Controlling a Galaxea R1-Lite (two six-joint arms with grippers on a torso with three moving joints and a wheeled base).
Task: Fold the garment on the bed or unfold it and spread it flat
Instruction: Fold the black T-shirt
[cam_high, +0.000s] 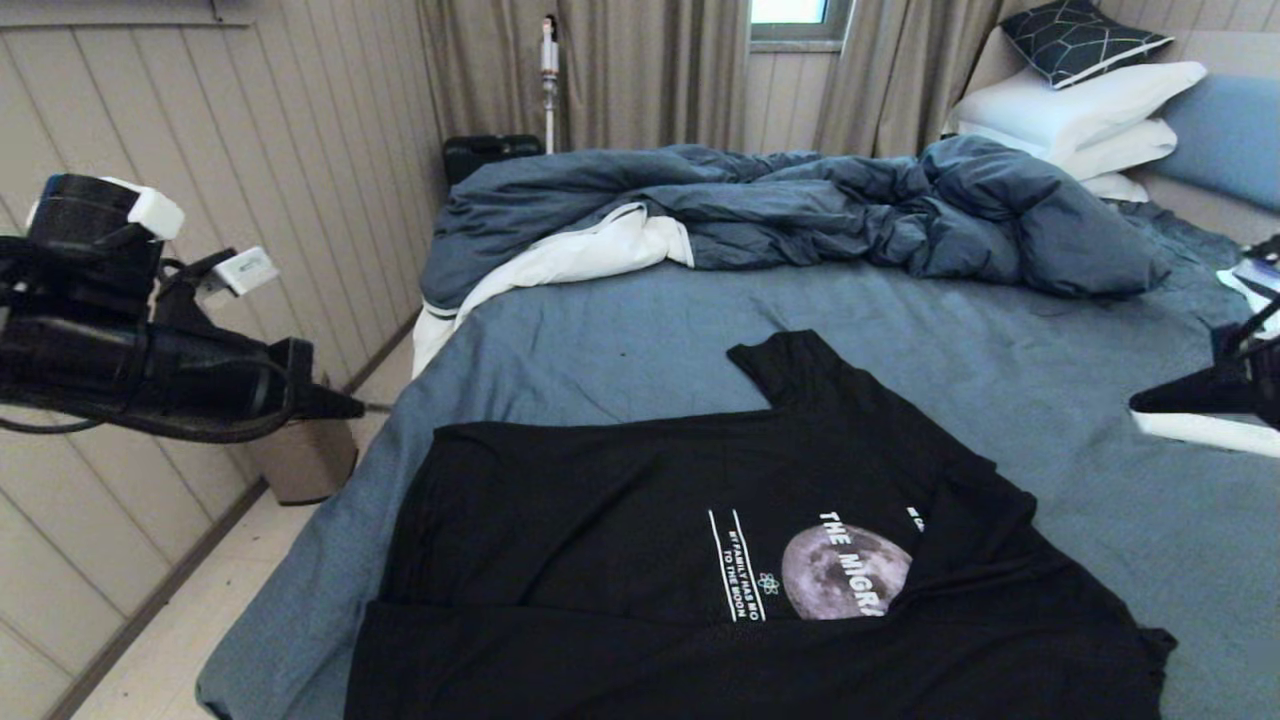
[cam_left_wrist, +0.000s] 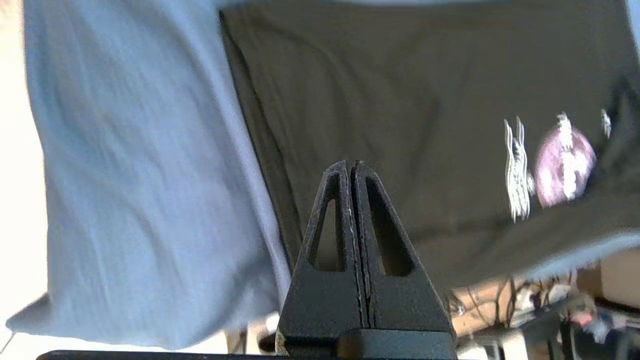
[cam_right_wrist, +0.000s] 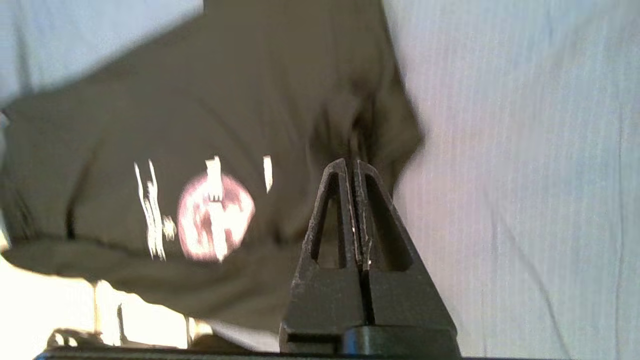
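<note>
The garment (cam_high: 640, 520), a black T-shirt with a grey moon print, lies at the near end of the bed (cam_high: 620, 340). Its right side is folded in over part of the print, one sleeve points toward the duvet, and a band lies folded across its near edge. My left gripper (cam_high: 345, 405) hangs shut and empty above the bed, near the garment's hem. From the right edge, my right gripper (cam_high: 1145, 403) reaches in over the sheet, also shut and empty. In the wrist views, the left gripper (cam_left_wrist: 350, 164) and the right gripper (cam_right_wrist: 351, 162) hover above the garment (cam_left_wrist: 400, 100) (cam_right_wrist: 225, 100) without touching it.
A rumpled dark blue duvet (cam_high: 800, 200) with white lining lies across the far half of the bed. White pillows (cam_high: 1080, 110) are stacked at the far right. A small bin (cam_high: 305, 455) stands on the floor by the panelled wall at the left.
</note>
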